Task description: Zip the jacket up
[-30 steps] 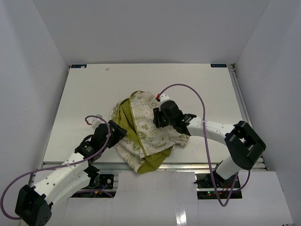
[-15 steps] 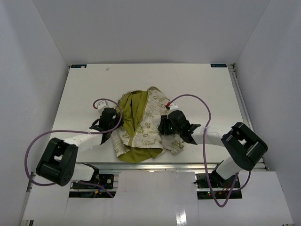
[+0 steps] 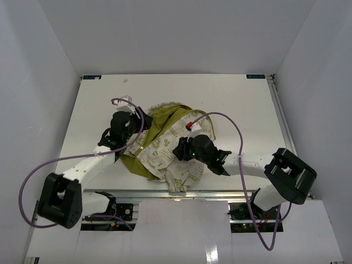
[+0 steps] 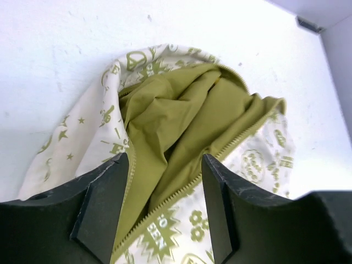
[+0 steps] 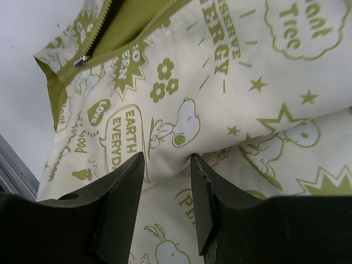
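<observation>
Jacket (image 3: pixel 165 149) is lying crumpled at the front middle of the desk (image 3: pixel 236 104), still unzipped with the olive lining (image 4: pixel 181 118) showing. Left gripper (image 4: pixel 165 165) is spread wide over the open zipper (image 4: pixel 242 135). Right gripper (image 5: pixel 166 160) is narrow, open over a fold of the printed front.

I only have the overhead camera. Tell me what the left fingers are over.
Observer: A row of zipper teeth runs between the left fingers, which stand apart over the jacket where its olive lining shows.
Operator: Now report the right side.
Observer: A fold of the cream printed fabric sits below the open right fingers.
Operator: Find the slider.
Observer: The right wrist view shows a small metal piece on the zipper, near a corner of the jacket; the two tracks are parted beyond it.
</observation>
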`<move>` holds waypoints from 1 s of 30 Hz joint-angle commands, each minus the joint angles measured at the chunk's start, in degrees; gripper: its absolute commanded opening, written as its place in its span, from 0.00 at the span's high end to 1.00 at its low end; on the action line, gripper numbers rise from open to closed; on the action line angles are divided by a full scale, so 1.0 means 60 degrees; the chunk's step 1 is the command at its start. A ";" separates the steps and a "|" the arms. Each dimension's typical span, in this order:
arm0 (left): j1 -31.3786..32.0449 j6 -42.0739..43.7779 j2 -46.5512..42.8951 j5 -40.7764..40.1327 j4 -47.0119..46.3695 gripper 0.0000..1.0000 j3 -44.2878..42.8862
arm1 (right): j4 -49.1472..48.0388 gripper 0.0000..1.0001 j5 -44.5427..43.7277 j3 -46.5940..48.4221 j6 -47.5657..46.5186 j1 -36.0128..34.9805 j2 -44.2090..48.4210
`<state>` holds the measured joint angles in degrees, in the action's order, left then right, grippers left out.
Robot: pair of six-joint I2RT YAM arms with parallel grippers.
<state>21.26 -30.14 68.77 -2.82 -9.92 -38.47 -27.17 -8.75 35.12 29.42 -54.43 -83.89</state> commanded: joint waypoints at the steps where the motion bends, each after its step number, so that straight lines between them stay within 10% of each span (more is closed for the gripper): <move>1: 0.0002 -0.0591 -0.1882 -0.0119 0.2538 0.36 0.0298 | 0.0291 0.54 0.0365 0.0587 -0.1081 0.0313 0.0910; 10: -0.0113 -0.2589 -0.4836 -0.0908 0.3109 0.44 0.2703 | 0.1597 0.51 0.2480 0.1621 -0.2118 0.0634 0.1246; 30: -0.0174 -0.3463 -0.4811 -0.0628 0.1008 0.39 0.4972 | 0.1563 0.50 0.2433 0.1041 -0.2425 0.0632 0.1599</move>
<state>20.67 -51.22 40.07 -6.44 1.54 -9.77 -16.34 5.61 41.64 15.81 -50.74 -75.31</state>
